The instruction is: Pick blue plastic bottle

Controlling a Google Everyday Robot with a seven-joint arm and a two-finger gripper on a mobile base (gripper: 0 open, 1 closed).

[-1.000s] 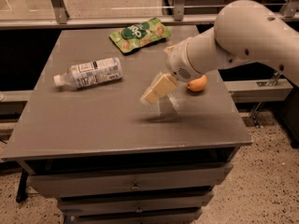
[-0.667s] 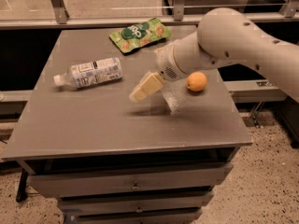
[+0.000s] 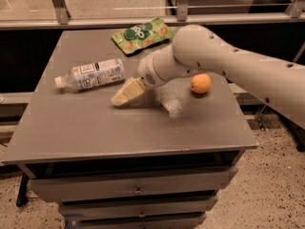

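The blue plastic bottle (image 3: 90, 74) lies on its side at the left of the grey table (image 3: 71, 128), with its white cap pointing left and its white and pale-blue label facing up. My gripper (image 3: 147, 100) hangs low over the table's middle, just right of the bottle's base. It is open and empty. One cream finger (image 3: 126, 93) reaches toward the bottle but stands a little apart from it. The other finger (image 3: 170, 105) points toward the front left.
A green snack pouch (image 3: 143, 34) lies at the table's back, behind my arm. An orange fruit (image 3: 200, 84) sits to the right of the gripper. My arm (image 3: 238, 70) comes in from the right. Drawers sit below the table's front edge.
My gripper and arm have moved left across the table, from near the orange fruit toward the bottle's base. The bottle, pouch and fruit have not moved.
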